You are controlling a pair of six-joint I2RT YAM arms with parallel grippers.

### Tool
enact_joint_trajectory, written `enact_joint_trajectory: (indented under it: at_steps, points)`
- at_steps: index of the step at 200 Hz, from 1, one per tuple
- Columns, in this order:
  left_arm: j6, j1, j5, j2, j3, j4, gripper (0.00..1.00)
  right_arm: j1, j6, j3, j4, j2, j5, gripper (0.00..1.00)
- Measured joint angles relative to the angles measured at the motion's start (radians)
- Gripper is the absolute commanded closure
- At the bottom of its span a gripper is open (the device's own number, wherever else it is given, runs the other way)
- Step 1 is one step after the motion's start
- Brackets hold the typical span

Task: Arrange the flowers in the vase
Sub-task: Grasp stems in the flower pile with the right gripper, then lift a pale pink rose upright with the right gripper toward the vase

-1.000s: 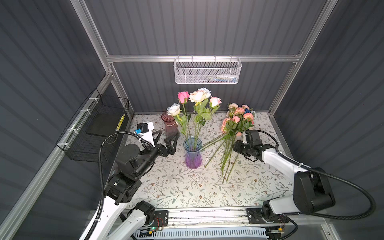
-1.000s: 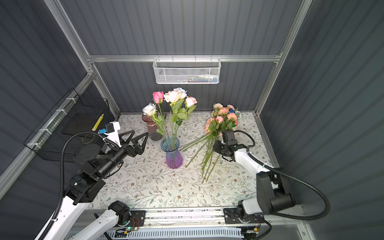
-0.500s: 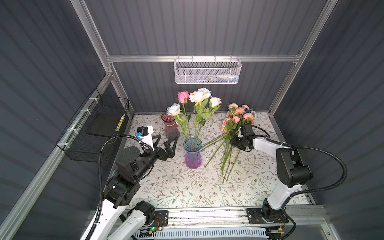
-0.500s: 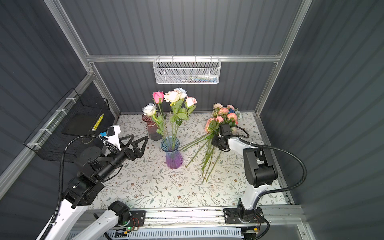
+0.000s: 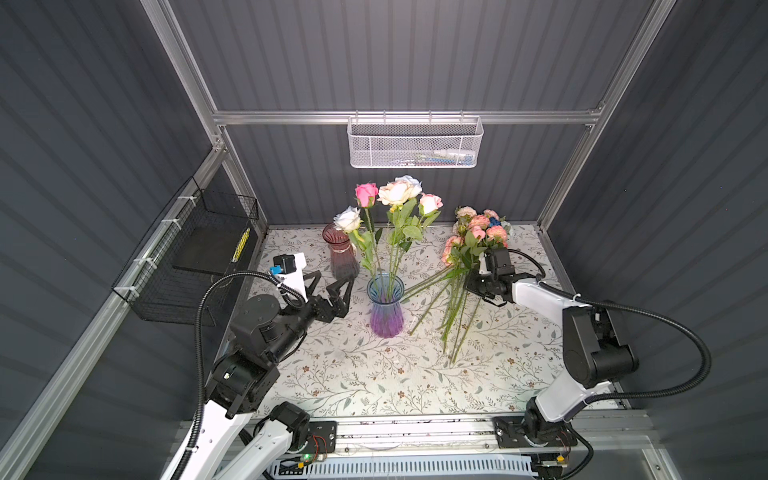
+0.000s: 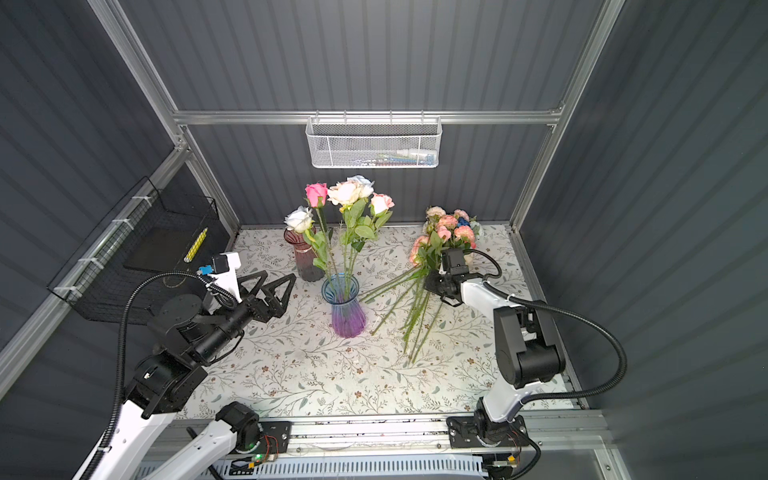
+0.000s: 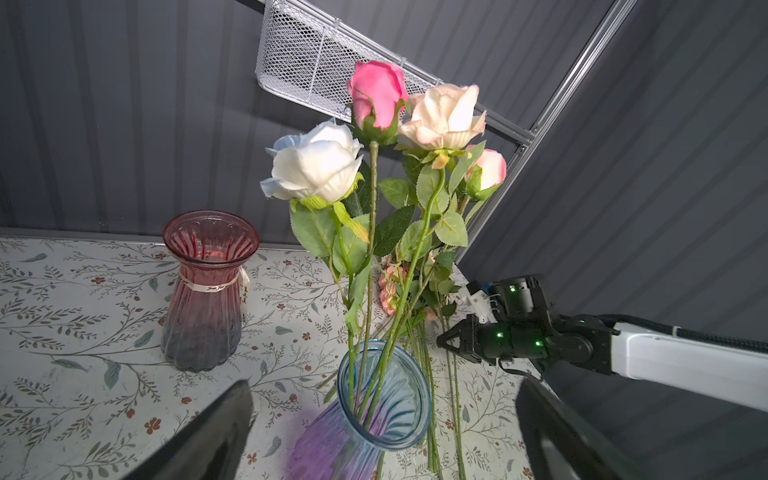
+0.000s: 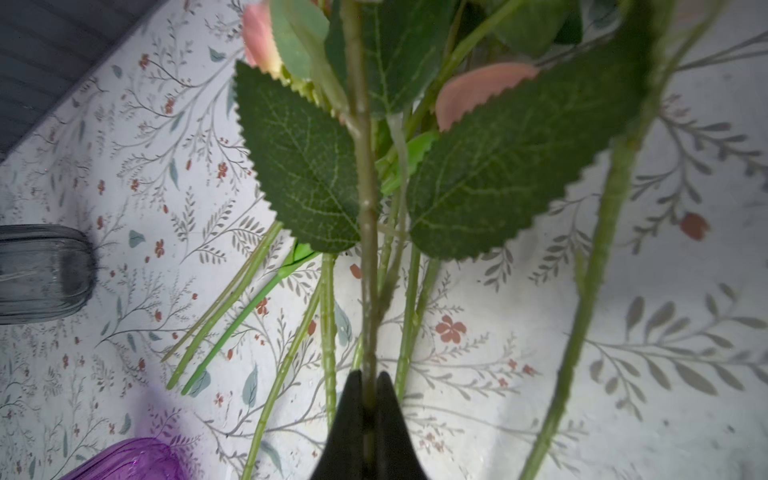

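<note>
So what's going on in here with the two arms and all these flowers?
Two robot arms are arranging flowers in a vase. The blue-and-purple vase in the middle already holds several roses. The right gripper is shut on a stem from the loose flowers lying on the table. The left gripper hovers open beside the vase, holding nothing. A red vase behind stands empty.
</note>
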Motion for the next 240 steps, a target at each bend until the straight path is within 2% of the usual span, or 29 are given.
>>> enact_joint_trajectory:
  at_steps: [37,68,106,131,164,198,240]
  points:
    - [0.000,0.000,0.000,0.009,0.000,0.000,0.00,0.000,-0.002,-0.097,-0.001,-0.195,0.023,1.00]
    - [0.000,0.000,0.000,0.019,0.000,0.000,0.00,0.000,0.002,-0.141,-0.037,-0.419,0.031,1.00]
    - [0.000,0.000,-0.003,0.025,-0.002,0.000,0.00,0.028,-0.003,-0.101,-0.080,-0.661,0.009,1.00]
    - [0.000,0.000,-0.003,0.025,-0.004,0.000,0.00,0.128,-0.039,-0.002,-0.111,-0.734,0.019,1.00]
    - [0.000,0.000,-0.003,0.029,-0.004,-0.003,0.00,0.354,-0.137,0.180,-0.131,-0.727,0.082,1.00]
    - [0.000,0.000,-0.003,0.029,-0.004,-0.007,0.00,0.566,-0.284,0.403,-0.089,-0.601,0.138,1.00]
    - [0.000,0.000,-0.003,0.029,-0.004,-0.013,0.00,0.652,-0.432,0.624,-0.018,-0.365,0.156,1.00]
